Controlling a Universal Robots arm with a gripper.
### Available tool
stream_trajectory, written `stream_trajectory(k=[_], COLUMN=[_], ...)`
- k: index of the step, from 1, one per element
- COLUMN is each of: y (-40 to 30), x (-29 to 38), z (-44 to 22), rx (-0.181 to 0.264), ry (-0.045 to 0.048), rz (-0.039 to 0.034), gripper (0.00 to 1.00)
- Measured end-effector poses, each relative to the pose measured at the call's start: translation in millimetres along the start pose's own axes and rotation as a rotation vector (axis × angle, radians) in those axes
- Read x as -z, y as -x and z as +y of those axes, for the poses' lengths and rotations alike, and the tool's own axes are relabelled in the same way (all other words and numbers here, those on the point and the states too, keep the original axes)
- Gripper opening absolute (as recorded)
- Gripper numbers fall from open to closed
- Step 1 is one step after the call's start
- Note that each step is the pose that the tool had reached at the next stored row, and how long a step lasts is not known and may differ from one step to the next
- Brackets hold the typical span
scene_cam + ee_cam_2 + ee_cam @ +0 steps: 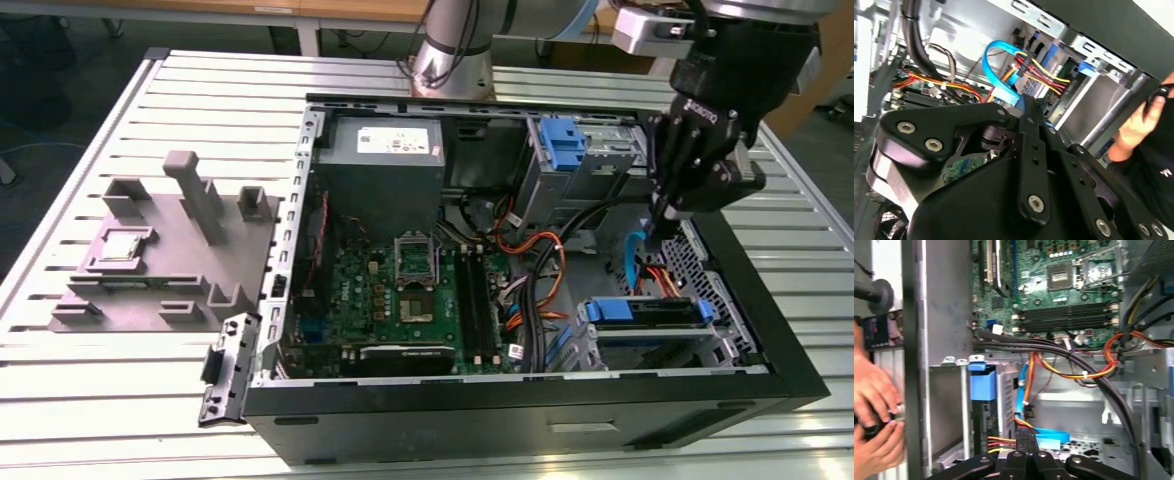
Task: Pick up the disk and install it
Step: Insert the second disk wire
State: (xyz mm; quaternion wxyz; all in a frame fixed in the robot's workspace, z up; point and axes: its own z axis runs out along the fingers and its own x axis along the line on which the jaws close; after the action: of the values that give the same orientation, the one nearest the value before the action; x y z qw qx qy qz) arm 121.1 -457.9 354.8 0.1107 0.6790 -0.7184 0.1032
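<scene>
Counter: a slatted metal counter (120,400) carries an open black computer case (534,420); bare slats run along the lower left and far left of the exterior view.
Case edges: the black rim frames the opening on all sides but the left. The hand (674,208) hangs just inside the right rim, in the upper right of the exterior view.
Open room: the middle of the case, over the green motherboard (400,290), is open. The right half is crowded with orange, black and blue cables (534,270) and with metal drive cages.
Fixture: a grey moulded block (160,250) with upright posts sits on the counter at the left of the exterior view, well apart from the hand.
Hand state: the hand is narrow, its fingertips drawn together, and nothing is visible between them.
Nearest to hand: a looped blue flat cable (633,250) lies just below the fingertips.
Disk: the disk (646,313), with its blue carrier front, sits in the drive cage at the lower right of the case in the exterior view. It is below the hand in the frame and apart from it, with the blue cable between them.
Person: a person's hands (874,415) are at the left edge of the first wrist view, outside the case wall. One hand (1134,125) shows at the right of the second wrist view.
</scene>
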Motion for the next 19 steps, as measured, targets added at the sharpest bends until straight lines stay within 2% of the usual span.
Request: stream_trajectory(k=[3, 4, 5, 7, 8, 10, 11, 12, 16, 19], y=[0.1, 0.2, 0.3, 0.5, 0.6, 1.0, 1.2, 1.7, 3.3, 4.0], x=[-0.3, -0.6, -0.9, -1.7, -2.1, -3.0, -3.7, -5.2, -10.7, -12.6], z=[0.0, 0.0, 0.0, 0.0, 0.0, 0.0, 0.0, 0.0, 0.0, 0.0], rx=[-0.001, -0.001, -0.002, -0.002, -0.003, -0.004, -0.004, -0.004, -0.006, -0.006], ry=[-0.0026, -0.0036, -0.0047, -0.007, -0.0082, -0.0108, -0.0121, -0.0127, -0.0154, -0.0175], rz=[0.0441, 0.0563, 0.0685, 0.0906, 0.1002, 0.1183, 0.1252, 0.1277, 0.1285, 0.1321], gripper=[0.11, 0.11, 0.17, 0.17, 0.24, 0.24, 0.24, 0.24, 0.24, 0.25])
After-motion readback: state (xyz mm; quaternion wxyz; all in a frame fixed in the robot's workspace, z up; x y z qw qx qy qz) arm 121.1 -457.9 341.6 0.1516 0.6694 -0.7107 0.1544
